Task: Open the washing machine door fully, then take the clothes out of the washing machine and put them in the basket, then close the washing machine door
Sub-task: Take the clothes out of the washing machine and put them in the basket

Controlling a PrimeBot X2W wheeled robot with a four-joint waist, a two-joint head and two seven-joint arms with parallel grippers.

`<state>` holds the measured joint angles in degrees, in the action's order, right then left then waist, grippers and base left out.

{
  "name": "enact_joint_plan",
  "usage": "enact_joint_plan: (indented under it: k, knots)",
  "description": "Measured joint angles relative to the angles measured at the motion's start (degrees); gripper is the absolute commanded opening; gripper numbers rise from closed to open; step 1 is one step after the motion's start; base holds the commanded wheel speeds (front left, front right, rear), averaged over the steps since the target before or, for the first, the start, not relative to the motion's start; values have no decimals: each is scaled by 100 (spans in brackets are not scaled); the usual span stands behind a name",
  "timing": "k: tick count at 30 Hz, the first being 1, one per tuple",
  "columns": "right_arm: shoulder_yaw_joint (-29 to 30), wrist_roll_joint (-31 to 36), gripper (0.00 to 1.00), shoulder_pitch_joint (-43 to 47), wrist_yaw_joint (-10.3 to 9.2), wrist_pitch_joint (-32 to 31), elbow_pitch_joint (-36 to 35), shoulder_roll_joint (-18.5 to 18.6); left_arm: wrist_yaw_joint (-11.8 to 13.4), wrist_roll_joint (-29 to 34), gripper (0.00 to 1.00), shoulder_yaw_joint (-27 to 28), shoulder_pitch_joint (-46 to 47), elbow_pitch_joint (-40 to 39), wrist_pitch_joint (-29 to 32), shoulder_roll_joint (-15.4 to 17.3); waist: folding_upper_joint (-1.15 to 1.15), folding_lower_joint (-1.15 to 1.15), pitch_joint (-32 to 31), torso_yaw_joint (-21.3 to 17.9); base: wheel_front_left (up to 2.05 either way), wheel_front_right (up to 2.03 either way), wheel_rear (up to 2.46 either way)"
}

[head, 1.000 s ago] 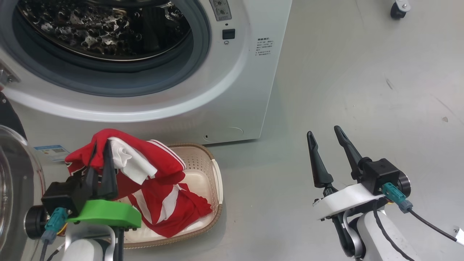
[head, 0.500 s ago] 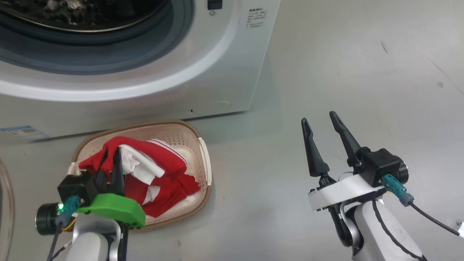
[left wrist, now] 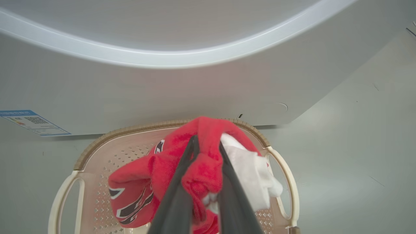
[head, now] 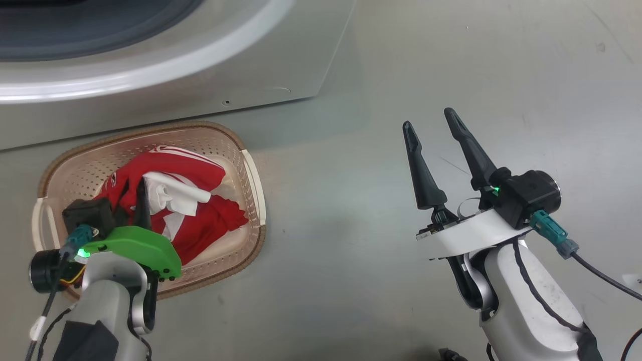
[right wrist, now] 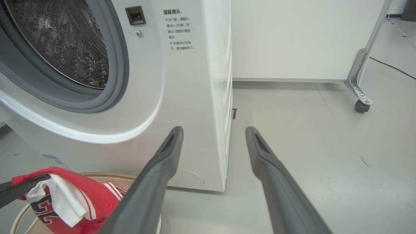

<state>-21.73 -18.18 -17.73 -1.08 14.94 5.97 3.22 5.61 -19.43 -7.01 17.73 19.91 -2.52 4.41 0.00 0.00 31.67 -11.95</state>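
The cream basket (head: 252, 173) stands on the floor just in front of the white washing machine (head: 210, 75). The red and white clothes (head: 210, 218) lie heaped inside it. My left gripper (head: 141, 189) hangs low over the basket, shut on a fold of the red clothes (left wrist: 201, 172). From the left wrist view the pinched cloth bulges between the fingers above the basket rim (left wrist: 130, 131). My right gripper (head: 428, 119) is open and holds nothing, over bare floor to the right of the basket. The steel drum (right wrist: 65, 42) stands open. The washing machine door is out of view.
A small blue sticker (left wrist: 32, 122) sits low on the machine's front. A white panel on a castor wheel (right wrist: 360, 105) stands behind to the right, with a dark cable (right wrist: 393, 66) on the floor. Grey floor (head: 451, 60) stretches to the right of the machine.
The head camera has tilted down, so the machine has slid up the picture. My left gripper has come down with the red clothes, which now rest in the basket. The right gripper stays open.
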Motion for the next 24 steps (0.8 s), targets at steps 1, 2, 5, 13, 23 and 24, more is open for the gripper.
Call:
enact_joint_plan:
  k: [1, 2, 5, 13, 23, 24]
  knots:
    - [-8, -23, 100, -51, 0, 0, -18, 0, -13, 1, 0, 11, 67, 81, 10, 20, 0, 0, 76, -30, 0, 0, 0]
    - [-13, -56, 100, -97, 0, 0, -42, -1, -14, 1, 0, 21, 140, 169, 53, 38, 0, 0, 151, -59, 0, 0, 0]
    - [-55, -159, 100, -210, -1, 0, -101, -1, -44, -38, 0, 73, 359, 432, 116, 67, 0, 0, 371, -151, 0, 0, 0]
    - [-133, -300, 100, -434, -15, 0, -134, -3, -64, -135, 0, 241, 784, 1139, 158, 124, 0, 0, 833, -375, 0, 0, 0]
    - [-174, -350, 100, -568, -58, 0, -92, -3, -65, -370, 0, 422, 1058, 2019, 196, 119, 0, 0, 1031, -483, 0, 0, 0]
    - [-185, -353, 100, -583, -58, 0, -82, -3, -65, -383, 0, 436, 1083, 2094, 194, 122, 0, 0, 1030, -483, 0, 0, 0]
